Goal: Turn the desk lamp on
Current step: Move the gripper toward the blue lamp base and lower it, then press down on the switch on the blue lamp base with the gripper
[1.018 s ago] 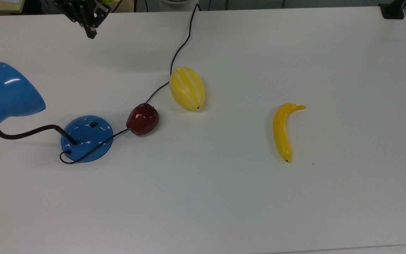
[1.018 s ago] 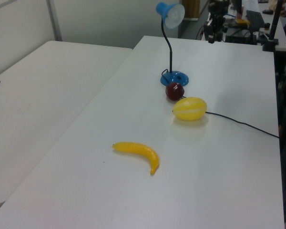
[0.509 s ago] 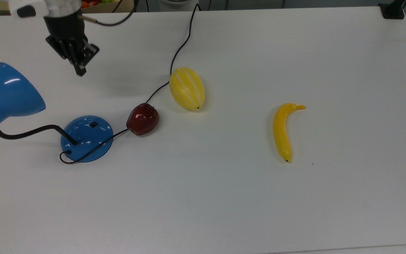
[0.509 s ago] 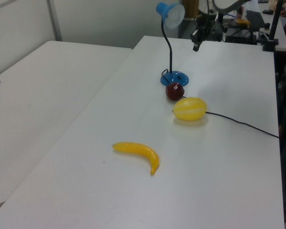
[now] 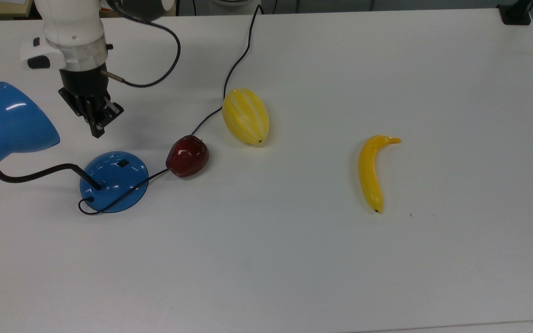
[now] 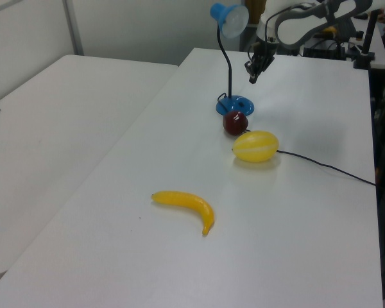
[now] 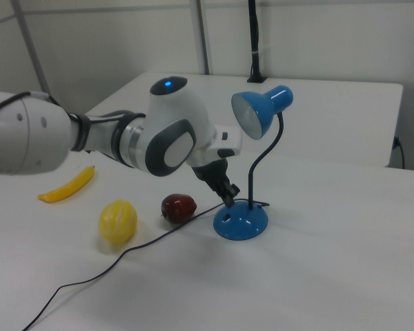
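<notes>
Change: the jaws (image 5: 96,131) have travelled down from the far edge of the bench (image 5: 387,69) in the top view, and the white wrist and arm have come into that picture with them; nothing else has shifted.
Jaws: the fingers look pressed together into one dark tip, with nothing between them.
Desk lamp (image 5: 114,180): its blue base lies just below the jaws in the top view, apart from them; in the right view the jaws (image 7: 230,195) hang just above the base (image 7: 241,222), not touching.
Switch (image 5: 122,163): small and black on the dome, a little below the jaws and toward the top view's right.
Shade (image 5: 9,122): to the jaws' left in the top view, near but clear; its mouth shows no glow in the right view.
Meaning: judging by this, the approach is nearly done and the press on the switch is not yet made; a short drop and slight sideways correction seem to remain.
Neighbours: the red apple (image 5: 187,156) and the striped yellow melon (image 5: 245,115) lie to the jaws' right in the top view, and the banana (image 5: 372,173) well beyond them.
</notes>
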`<control>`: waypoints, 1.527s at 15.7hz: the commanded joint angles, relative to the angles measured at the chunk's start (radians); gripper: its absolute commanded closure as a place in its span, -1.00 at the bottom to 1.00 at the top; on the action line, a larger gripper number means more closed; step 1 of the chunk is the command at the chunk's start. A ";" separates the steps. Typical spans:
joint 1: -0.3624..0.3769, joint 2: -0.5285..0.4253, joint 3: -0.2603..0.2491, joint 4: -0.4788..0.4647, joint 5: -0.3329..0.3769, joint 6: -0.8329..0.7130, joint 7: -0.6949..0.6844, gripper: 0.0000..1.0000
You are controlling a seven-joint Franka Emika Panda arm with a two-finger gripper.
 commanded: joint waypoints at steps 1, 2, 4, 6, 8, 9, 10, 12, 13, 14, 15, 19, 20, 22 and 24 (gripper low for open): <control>0.015 0.039 -0.006 0.010 -0.032 0.038 0.049 1.00; 0.017 0.046 -0.006 0.008 -0.033 0.048 0.049 1.00; 0.029 0.059 -0.006 0.008 -0.033 0.055 0.055 1.00; 0.034 0.068 -0.006 0.010 -0.041 0.070 0.067 1.00; 0.037 0.077 -0.006 0.010 -0.044 0.102 0.084 1.00; 0.037 0.086 -0.006 0.010 -0.047 0.108 0.091 1.00; 0.038 0.089 -0.006 0.010 -0.053 0.113 0.101 1.00; 0.040 0.100 -0.006 0.030 -0.073 0.111 0.122 1.00; 0.040 0.114 -0.006 0.039 -0.079 0.111 0.134 1.00; 0.049 0.126 -0.006 0.056 -0.085 0.111 0.147 1.00; 0.057 0.140 -0.006 0.064 -0.092 0.111 0.153 1.00; 0.058 0.144 -0.006 0.064 -0.119 0.111 0.170 1.00; 0.060 0.143 -0.006 0.062 -0.122 0.110 0.170 1.00; 0.060 0.143 -0.006 0.059 -0.122 0.107 0.171 1.00; 0.060 0.143 -0.006 0.056 -0.124 0.105 0.170 1.00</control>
